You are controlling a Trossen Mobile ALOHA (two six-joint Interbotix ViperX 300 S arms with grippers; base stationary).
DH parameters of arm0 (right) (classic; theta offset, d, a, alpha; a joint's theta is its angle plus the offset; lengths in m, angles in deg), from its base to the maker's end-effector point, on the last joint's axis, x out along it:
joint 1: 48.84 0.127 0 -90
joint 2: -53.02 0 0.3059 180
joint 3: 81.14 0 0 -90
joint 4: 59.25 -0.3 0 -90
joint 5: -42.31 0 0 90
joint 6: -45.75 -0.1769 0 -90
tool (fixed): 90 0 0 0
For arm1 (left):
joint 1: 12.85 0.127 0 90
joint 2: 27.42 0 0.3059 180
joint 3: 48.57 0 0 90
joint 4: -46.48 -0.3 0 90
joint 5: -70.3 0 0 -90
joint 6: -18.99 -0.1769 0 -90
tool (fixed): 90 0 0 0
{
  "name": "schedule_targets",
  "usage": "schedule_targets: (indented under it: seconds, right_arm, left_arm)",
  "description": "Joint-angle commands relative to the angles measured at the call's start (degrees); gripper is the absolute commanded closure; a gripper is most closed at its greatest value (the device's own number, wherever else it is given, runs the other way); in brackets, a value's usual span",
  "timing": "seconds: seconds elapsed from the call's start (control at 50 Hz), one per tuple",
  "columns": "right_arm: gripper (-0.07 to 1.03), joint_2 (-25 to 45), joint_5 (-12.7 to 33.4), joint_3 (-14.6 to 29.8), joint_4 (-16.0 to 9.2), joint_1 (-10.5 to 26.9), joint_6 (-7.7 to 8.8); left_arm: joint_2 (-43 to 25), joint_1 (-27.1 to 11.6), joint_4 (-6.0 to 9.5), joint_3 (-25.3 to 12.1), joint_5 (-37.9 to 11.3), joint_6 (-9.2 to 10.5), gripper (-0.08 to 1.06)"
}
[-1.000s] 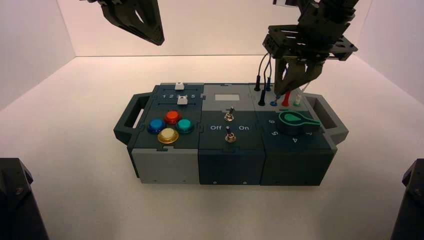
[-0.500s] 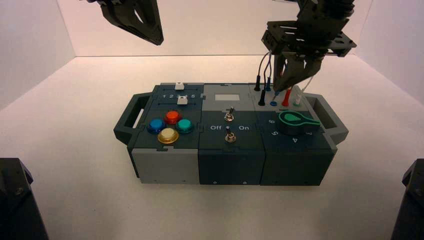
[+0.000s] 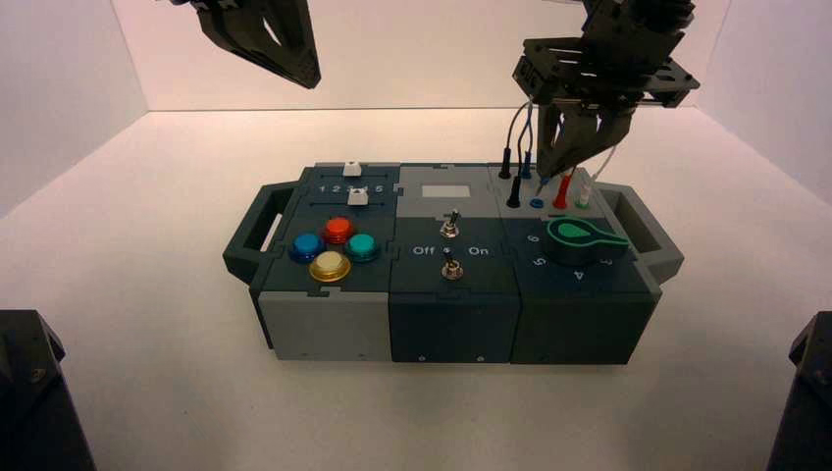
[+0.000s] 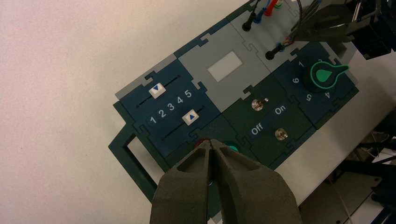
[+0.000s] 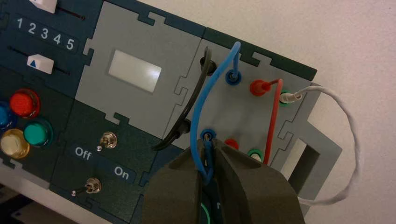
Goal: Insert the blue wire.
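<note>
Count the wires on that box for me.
4, on the box's right side, left to right: black wire; blue wire, one plug in the right gripper's jaws; red wire; white wire. The left gripper idles above the box's left.

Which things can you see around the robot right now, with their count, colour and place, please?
blue wire: one, blue, looping from the far blue socket to the right gripper at the near one
black wire: one, black, box's far right part
red wire: one, red, right of the blue one
white wire: one, white, furthest right
push buttons: four, red, blue, green and yellow, near left part
sliders: two, white, far left part
pale panel: one, white, far middle
toggle switches: two, metallic, near middle
knob: one, black and green, near right part
box: one, grey and dark, on the table
table: one, whitish, under the box
right gripper: one, dark, over the sockets
left gripper: one, dark, idle above the box's left side
</note>
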Motion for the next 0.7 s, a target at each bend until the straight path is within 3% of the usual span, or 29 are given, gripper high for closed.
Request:
schedule_targets:
  seconds: [0.02, 0.7]
  right_arm:
    - [0.99, -0.26, 0.09, 0.97, 0.09, 0.26, -0.62]
    - [0.99, 1.67, -0.26, 1.14, 0.09, 0.26, -0.62]
  left_arm:
    - [0.26, 0.26, -0.18, -1.23, 0.53, -0.35, 1.01]
    - [0.26, 0.44, -0.18, -1.23, 0.53, -0.53, 1.01]
